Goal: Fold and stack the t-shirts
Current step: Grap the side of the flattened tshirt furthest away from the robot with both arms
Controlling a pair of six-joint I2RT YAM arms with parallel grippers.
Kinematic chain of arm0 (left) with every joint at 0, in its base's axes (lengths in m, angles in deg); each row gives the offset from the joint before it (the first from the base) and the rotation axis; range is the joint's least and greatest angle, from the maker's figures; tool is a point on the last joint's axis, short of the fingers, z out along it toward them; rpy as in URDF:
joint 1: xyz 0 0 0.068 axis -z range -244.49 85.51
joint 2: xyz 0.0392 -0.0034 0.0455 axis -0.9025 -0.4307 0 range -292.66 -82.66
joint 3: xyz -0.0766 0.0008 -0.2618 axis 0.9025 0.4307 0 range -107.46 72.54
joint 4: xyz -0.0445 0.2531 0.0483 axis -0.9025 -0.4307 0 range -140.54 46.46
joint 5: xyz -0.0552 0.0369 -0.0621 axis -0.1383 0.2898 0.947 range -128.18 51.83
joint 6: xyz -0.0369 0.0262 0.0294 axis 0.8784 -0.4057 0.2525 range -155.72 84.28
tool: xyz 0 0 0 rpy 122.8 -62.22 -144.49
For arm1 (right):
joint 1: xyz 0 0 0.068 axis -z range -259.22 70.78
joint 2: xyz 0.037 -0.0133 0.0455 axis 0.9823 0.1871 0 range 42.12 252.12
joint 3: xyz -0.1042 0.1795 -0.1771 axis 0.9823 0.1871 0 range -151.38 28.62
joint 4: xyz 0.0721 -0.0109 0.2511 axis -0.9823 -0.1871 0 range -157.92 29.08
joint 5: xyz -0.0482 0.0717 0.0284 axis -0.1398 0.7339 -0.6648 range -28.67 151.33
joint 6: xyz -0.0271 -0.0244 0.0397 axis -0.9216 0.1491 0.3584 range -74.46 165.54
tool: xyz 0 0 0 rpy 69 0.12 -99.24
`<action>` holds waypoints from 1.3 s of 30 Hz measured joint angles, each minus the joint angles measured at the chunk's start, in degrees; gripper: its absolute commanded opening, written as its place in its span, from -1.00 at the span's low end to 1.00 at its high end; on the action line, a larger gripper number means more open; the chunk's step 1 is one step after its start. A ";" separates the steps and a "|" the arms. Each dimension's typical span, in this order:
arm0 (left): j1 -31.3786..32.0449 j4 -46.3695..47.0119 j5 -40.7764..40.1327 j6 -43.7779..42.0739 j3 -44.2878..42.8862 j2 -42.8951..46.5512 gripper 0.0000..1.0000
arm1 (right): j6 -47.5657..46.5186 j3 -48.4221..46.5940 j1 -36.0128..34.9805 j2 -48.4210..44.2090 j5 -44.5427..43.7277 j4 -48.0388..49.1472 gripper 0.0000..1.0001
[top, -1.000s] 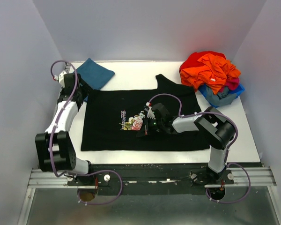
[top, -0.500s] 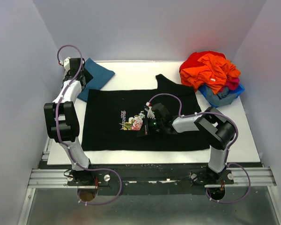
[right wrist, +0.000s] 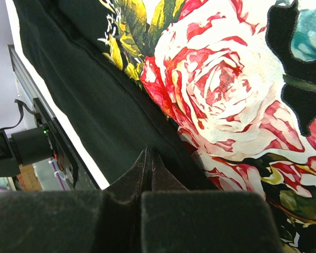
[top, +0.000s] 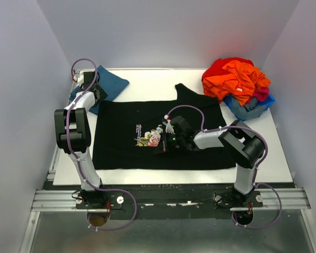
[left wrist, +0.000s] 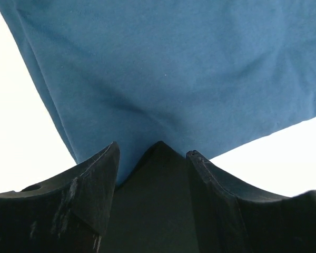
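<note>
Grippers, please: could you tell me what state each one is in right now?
Left gripper: open, over the teal shirt.
Right gripper: shut, tips at the black t-shirt; any pinch cannot be told.

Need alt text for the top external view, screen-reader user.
A black t-shirt lies partly folded on a white table, with the right gripper down on its floral print. The left gripper reaches over a teal-blue shirt at the far-left corner; a pile of red and orange clothes sits far right.

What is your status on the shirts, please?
Left gripper open at teal shirt. Right gripper shut, resting on black shirt, partly folded. Clothes pile far right.
</note>
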 measured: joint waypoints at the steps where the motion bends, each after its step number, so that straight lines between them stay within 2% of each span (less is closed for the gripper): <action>1: 0.00 -0.04 0.00 -0.02 0.00 -0.28 0.19 | 0.00 -0.02 0.00 0.02 0.00 0.00 -0.99; 4: 0.00 -0.13 0.11 -0.26 -0.13 -1.20 -0.12 | 0.00 0.00 0.02 0.00 0.00 -0.02 -0.99; 9: 0.50 -0.26 0.94 -0.72 -0.31 -2.73 -0.45 | 0.00 -0.02 0.00 0.02 0.00 -0.04 -0.99; 11: 0.87 -0.26 1.20 -1.57 -0.33 -2.73 -0.73 | 0.00 -0.02 0.00 0.02 0.00 -0.07 -0.99; 12: 1.03 -0.26 1.36 -1.86 -0.42 -2.73 -1.00 | 0.00 -0.02 0.02 0.02 0.00 -0.09 -0.99; 22: 2.29 -1.14 1.27 -6.27 -1.27 -2.19 -1.00 | -0.07 -0.02 0.00 0.00 0.02 -0.20 -0.99; 28: 3.80 0.02 -0.44 -7.78 4.09 4.31 -1.00 | -2.36 -0.02 0.00 -1.60 -1.03 -1.90 -0.75; 33: 4.55 3.45 -0.46 -7.91 7.13 6.97 -1.00 | -6.16 -0.02 0.02 -7.41 -4.11 -4.20 -0.72; 34: 4.52 4.22 -0.07 -7.85 7.19 6.95 -1.00 | -8.44 -2.71 0.02 -9.92 -7.45 -7.52 -0.74; 39: 4.48 4.46 0.22 -6.78 7.02 6.95 -1.00 | -10.43 -10.95 1.64 -9.35 -12.20 -16.74 -0.75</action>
